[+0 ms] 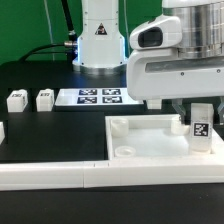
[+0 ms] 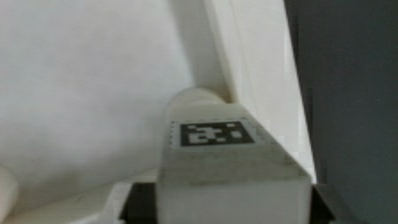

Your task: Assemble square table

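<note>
Fingers (image 2: 143,206) seen closed partway on tagged leg (image 1: 200,126), pressed against both its sides. Leg held upright inside square tabletop (image 1: 140,150), near rim at exterior view's right. Tabletop laid on black surface (image 1: 40,130). Two spare legs (image 1: 16,100) placed well apart from it, beside marker board (image 1: 98,97).

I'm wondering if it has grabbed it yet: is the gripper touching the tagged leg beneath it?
Touching. In the wrist view the leg sits inside the gripper, its fingers flush against both sides, no gap.
</note>
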You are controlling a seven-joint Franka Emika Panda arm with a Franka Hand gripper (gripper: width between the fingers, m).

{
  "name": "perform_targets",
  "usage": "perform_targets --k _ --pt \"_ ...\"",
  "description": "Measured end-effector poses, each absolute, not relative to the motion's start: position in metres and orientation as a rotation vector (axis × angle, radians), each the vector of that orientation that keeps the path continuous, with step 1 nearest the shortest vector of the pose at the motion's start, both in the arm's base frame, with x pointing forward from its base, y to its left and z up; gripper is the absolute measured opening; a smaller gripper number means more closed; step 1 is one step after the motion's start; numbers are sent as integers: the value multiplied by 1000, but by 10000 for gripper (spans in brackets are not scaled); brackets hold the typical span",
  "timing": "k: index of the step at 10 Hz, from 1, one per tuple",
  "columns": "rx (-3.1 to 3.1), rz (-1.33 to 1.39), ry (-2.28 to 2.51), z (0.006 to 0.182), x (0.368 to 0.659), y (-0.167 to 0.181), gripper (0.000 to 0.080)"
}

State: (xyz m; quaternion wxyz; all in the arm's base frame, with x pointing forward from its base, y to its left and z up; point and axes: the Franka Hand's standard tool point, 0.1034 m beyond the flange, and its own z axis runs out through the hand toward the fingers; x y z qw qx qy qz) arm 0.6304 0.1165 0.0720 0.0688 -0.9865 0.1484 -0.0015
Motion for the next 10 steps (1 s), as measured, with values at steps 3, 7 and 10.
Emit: perform_targets --k 3,7,10 --pt "-2810 31 1041 71 631 116 290" --pt "-2304 70 1843 69 629 113 290" --pt "-2330 60 1806 69 629 114 290"
